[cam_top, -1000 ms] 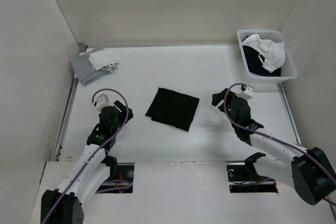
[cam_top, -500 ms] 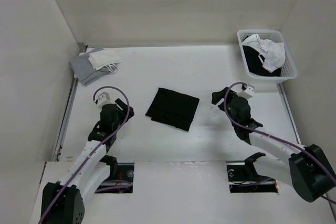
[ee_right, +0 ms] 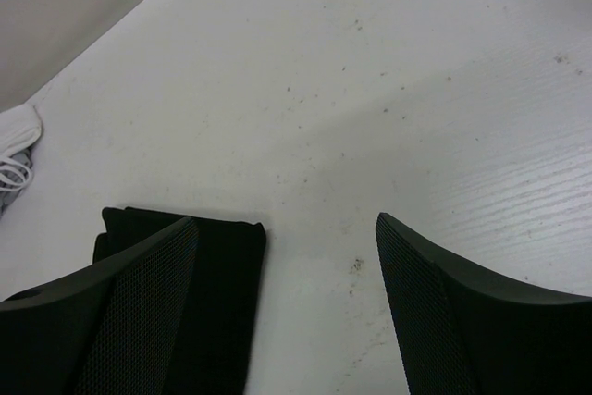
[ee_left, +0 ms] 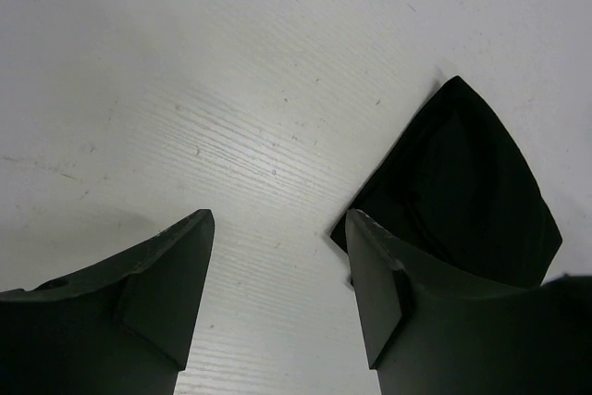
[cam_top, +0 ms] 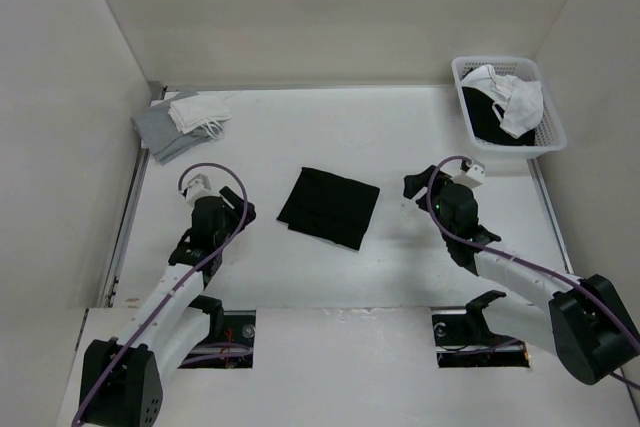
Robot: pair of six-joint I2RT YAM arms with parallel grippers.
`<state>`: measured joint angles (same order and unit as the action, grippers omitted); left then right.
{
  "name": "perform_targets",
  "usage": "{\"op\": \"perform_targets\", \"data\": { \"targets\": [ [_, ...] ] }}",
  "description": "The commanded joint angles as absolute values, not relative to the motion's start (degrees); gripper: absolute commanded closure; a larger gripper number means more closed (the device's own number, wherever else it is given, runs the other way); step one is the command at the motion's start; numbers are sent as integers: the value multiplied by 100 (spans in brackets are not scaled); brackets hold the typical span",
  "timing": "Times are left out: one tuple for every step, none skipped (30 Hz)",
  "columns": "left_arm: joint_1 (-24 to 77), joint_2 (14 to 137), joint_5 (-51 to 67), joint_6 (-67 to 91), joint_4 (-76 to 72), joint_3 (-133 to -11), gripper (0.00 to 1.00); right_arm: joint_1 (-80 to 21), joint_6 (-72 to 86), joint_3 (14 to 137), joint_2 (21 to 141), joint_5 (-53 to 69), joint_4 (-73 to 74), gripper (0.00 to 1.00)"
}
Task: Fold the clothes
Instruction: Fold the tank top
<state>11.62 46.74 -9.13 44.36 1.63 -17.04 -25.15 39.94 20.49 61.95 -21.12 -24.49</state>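
The clothes' black shirt (cam_top: 328,207) lies folded into a flat rectangle at mid-table. My left gripper (cam_top: 238,215) hovers left of it, open and empty. In the left wrist view the left gripper (ee_left: 277,219) shows bare table between its fingers, and the shirt's corner (ee_left: 462,182) lies just past the right finger. My right gripper (cam_top: 412,187) stands open to the shirt's right. In the right wrist view the right gripper (ee_right: 285,221) holds nothing, and the shirt's edge (ee_right: 231,302) sits by the left finger, apart from it.
A folded grey and white pile (cam_top: 180,122) lies at the back left corner. A white slatted basket (cam_top: 553,132) at the back right holds white and black garments. Walls close in on the left, back and right.
The left arm has crept slightly toward the shirt. The right arm and the shirt have barely moved. Both grippers stay open.
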Motion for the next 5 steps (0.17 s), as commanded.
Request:
{"op": "perform_targets", "data": {
  "targets": [
    [1120, 4649, -844, 4456, -149, -1837, 43, -2474, 4034, 2153, 6170, -2057, -2760, 18],
    [1120, 4676, -844, 4456, -158, -1837, 43, -2474, 4034, 2153, 6179, -2039, -2760, 18],
    [1129, 4711, -844, 4439, -158, -1846, 43, -2474, 4034, 2153, 6187, -2030, -2760, 18],
    [1138, 4720, -844, 4430, -150, -1854, 43, -2474, 4034, 2153, 6187, -2030, -2760, 18],
    [1155, 4720, -844, 4421, -158, -1863, 40, -2474, 4034, 2162, 6196, -2030, -2760, 18]
  ]
}}
